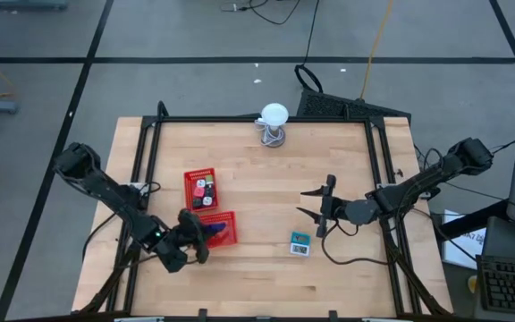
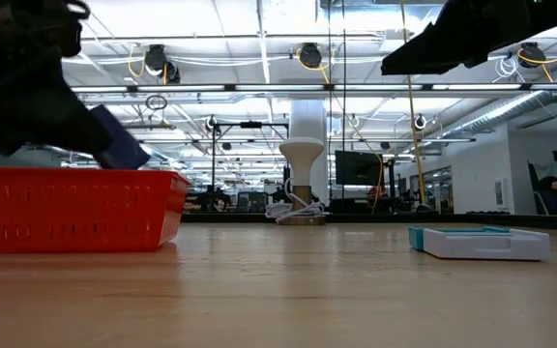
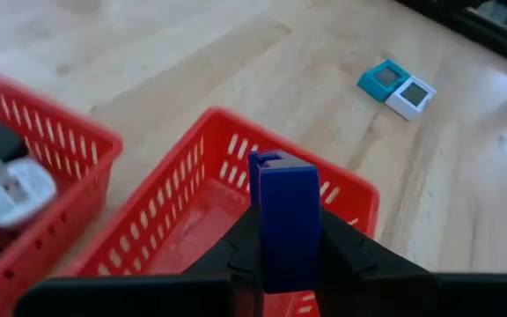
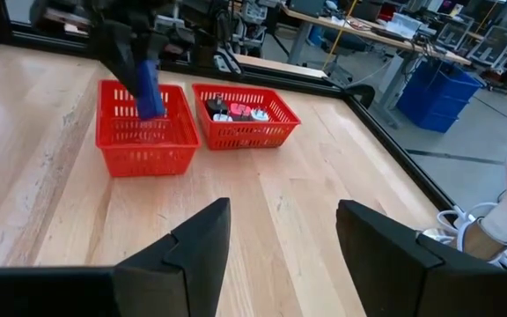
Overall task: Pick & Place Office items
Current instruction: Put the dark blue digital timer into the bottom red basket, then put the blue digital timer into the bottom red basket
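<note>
Blue flat block (image 3: 285,222), long axis running out along the fingers and away from the wrist, tilted in the low view with its free end angled down toward the basket. Clamped between the two fingers of the left end effector (image 3: 286,255), roughly half of it sticking out past the fingertips. Held just above the nearer red mesh tray (image 1: 223,230), over its interior, not touching the floor of it as far as can be told. Second red mesh tray (image 1: 201,189) just beside, holding several small pieces (image 4: 236,112) in red, pink, black and white. Two small digital timers, one teal and one white, side by side, lying flat on the surface (image 1: 257,282), well apart from both trays, near the right end effector (image 1: 315,203). Right end effector hanging above the surface with fingers spread, grasping nothing. White lamp on a solid round base at the far edge.
</note>
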{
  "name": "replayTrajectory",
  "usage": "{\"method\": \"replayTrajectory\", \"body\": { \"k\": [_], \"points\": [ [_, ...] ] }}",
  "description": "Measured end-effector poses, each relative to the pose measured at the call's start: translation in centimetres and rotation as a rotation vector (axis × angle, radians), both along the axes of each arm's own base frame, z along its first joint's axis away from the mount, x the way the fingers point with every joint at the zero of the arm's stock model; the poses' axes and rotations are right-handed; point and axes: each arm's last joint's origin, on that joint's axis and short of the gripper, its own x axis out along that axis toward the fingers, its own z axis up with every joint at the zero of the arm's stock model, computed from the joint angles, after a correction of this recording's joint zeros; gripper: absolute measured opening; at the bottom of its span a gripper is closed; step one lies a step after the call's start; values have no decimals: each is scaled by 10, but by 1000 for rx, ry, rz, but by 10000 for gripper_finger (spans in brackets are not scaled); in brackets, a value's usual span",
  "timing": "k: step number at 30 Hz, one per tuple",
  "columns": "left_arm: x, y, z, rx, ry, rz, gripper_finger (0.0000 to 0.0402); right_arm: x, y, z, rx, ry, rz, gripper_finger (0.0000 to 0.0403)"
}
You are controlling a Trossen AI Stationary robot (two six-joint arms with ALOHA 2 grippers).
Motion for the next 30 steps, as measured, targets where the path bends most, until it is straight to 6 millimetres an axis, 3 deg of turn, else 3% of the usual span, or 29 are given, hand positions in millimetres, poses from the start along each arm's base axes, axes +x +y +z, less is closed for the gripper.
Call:
{"method": "replayTrajectory", "body": {
  "k": [10,23,30],
  "points": [
    [-11,9,-23,-112,-53,17,57,0,0,0,-1,0,-1,196],
    [-11,8,-23,-167,-40,13,160,0,0,0,1,1,5,196],
    [-8,5,-21,-218,-61,-13,190,1,6,-1,107,24,188,196]
  ]
}}
